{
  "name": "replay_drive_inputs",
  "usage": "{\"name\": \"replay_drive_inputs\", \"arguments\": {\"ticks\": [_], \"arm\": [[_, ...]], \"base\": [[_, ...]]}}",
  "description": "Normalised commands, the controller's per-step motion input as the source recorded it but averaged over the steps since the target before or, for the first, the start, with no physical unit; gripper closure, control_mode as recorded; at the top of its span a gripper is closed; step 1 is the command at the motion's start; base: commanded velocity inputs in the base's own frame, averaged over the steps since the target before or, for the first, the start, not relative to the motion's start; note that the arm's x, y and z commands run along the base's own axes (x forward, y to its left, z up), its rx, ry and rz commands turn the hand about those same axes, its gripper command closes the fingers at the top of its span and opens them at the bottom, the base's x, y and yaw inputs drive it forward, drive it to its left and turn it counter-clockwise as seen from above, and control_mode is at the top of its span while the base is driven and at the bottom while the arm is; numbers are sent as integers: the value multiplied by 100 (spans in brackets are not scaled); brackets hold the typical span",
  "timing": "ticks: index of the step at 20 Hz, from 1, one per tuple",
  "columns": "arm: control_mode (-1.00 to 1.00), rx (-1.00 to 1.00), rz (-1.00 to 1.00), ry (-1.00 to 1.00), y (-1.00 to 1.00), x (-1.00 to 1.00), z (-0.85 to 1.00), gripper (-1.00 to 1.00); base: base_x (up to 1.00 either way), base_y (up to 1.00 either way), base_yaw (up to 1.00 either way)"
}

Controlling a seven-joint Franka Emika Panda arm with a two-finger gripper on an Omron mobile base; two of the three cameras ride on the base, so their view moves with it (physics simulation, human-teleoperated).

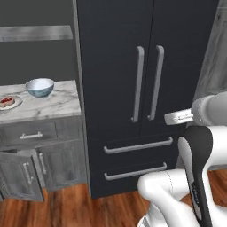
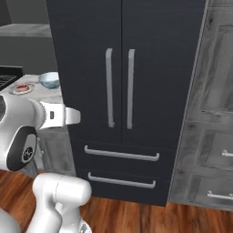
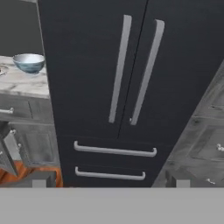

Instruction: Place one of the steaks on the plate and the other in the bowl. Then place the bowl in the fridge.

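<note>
Jaws wide open, empty; fingertips [image 3: 38, 180] low in hand view, aimed at fridge [image 3: 131, 78] front. Fridge doors shut, paired vertical bar handles [image 3: 120, 68] dead ahead. Bowl [image 1: 40, 87] sits on marble worktop [image 1: 53, 104] left of fridge, well apart from jaws, up and to left. Plate [image 1: 8, 102] with red steak [image 1: 5, 101] just beyond bowl, further left. No steak seen in bowl; looks empty. Judgement: next reach goes left to bowl, or fridge door first.
</note>
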Motion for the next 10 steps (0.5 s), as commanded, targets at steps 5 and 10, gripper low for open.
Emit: {"name": "replay_drive_inputs", "arguments": {"ticks": [5, 10], "arm": [[100, 0, 0, 0, 0, 0, 0, -100], [100, 0, 0, 0, 0, 0, 0, -100]], "base": [[48, -40, -6], [27, -76, -11]]}}
